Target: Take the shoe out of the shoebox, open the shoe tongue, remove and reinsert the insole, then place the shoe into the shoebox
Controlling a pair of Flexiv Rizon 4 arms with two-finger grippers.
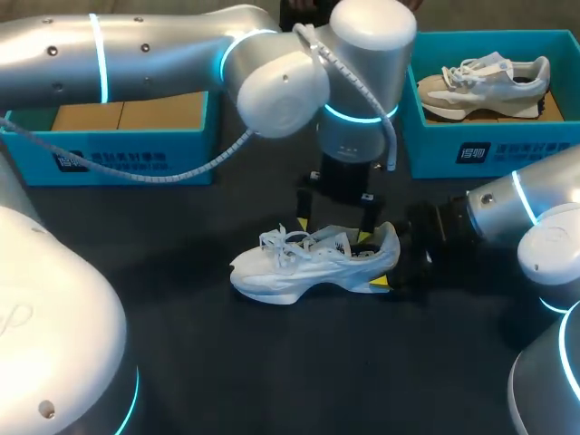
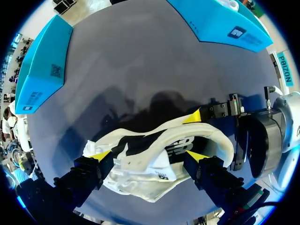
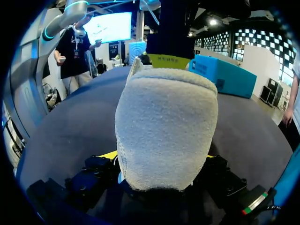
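Right wrist view: shoe (image 3: 166, 126) heel hides right gripper (image 3: 159, 156), probably clamping it; left gripper (image 2: 149, 156) spread astride shoe

The left arm (image 1: 136, 54) is a fat silver tube with rounded joints, cyan light rings (image 1: 95, 54) at its seams and small dark screws (image 1: 54, 50) in the shell. A white ribbed cable (image 1: 390, 140) loops past its wrist (a thinner grey cable (image 1: 195, 166) sags beneath). The right arm (image 1: 535, 204) matches. The left hand (image 1: 335, 231) and right hand (image 1: 391, 258) are black, boxy and yellow-tipped.

White shoe (image 1: 313, 263) on dark table (image 1: 272, 362)
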